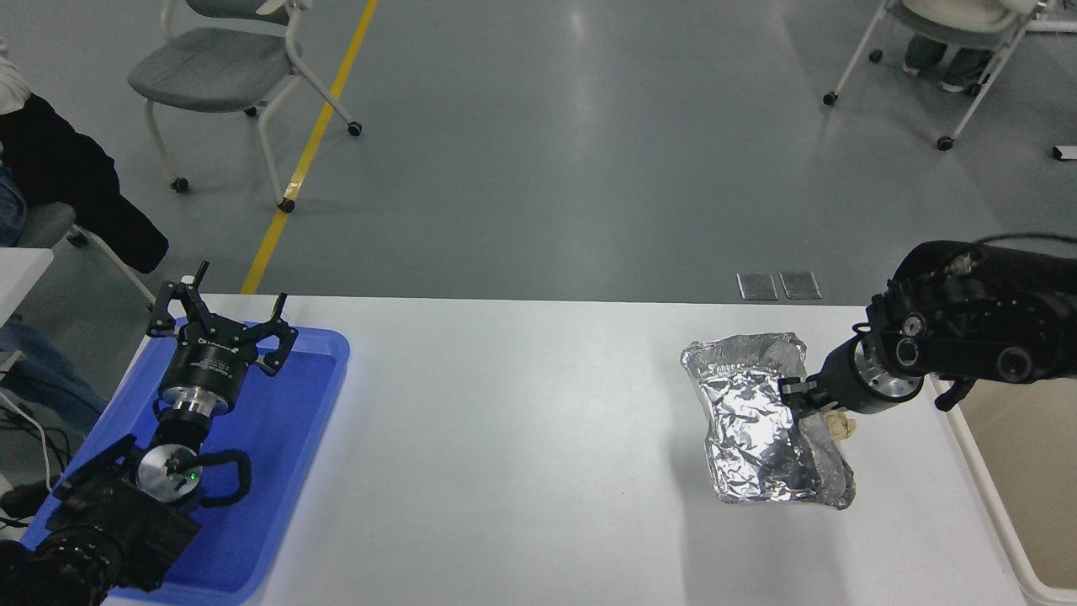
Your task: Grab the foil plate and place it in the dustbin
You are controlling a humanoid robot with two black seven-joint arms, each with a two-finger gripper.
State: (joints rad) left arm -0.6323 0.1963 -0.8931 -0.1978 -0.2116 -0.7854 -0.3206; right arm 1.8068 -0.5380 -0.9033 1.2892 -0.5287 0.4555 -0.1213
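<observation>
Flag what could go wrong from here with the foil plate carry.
1. The right gripper pinches only one edge of the foil plate, which hangs tilted below it; thin wrinkled foil may bend or slip out before reaching the dustbin.
2. The plate looks long next to the visible part of the bin's opening, so its dangling end could catch on the rim.
3. The tan paper wad lies right beside the plate and could get dragged along.
</observation>
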